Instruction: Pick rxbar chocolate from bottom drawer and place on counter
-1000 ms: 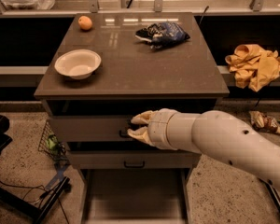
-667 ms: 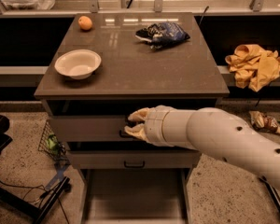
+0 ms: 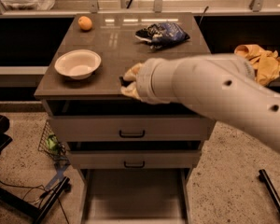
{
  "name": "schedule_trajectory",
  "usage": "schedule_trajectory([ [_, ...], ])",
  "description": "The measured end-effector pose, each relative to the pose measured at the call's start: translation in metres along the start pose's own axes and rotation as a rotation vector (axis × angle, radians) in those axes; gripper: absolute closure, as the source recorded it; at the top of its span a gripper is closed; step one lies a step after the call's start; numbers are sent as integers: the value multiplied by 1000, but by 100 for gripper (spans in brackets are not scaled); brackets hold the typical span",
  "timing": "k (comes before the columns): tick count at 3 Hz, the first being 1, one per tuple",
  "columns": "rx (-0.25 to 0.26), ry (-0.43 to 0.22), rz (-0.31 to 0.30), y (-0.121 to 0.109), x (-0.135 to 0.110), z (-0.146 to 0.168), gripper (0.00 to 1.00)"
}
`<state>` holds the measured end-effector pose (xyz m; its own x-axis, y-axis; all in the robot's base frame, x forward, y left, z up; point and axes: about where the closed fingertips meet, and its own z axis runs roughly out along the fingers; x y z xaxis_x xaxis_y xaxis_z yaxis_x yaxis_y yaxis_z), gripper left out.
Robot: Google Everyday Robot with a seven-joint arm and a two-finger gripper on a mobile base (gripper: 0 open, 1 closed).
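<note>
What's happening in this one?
The robot's arm reaches over the counter. Its pincer is at the front edge, closed on a small dark thing that looks like the bar, not yet let go. The bottom drawer stands open below. A bowl, an orange and a chip bag also sit on the counter.

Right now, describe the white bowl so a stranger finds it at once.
Start at the brown counter topping the grey drawer cabinet. On its left half, near the front, sits the white bowl, left of the gripper at the counter's front edge. It is the only pale open dish; the orange behind is a small ball, the dark-blue chip bag crumpled.
</note>
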<state>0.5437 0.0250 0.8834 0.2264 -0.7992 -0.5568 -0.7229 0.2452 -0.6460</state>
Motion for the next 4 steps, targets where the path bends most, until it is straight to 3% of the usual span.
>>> schedule_trajectory([
  [1, 36, 48, -95, -52, -33, -6, 100],
  [2, 33, 69, -148, -95, -41, 9, 100],
  [3, 30, 85, -144, -130, -16, 41, 100],
  [4, 47, 108, -68, -143, 34, 68, 98],
])
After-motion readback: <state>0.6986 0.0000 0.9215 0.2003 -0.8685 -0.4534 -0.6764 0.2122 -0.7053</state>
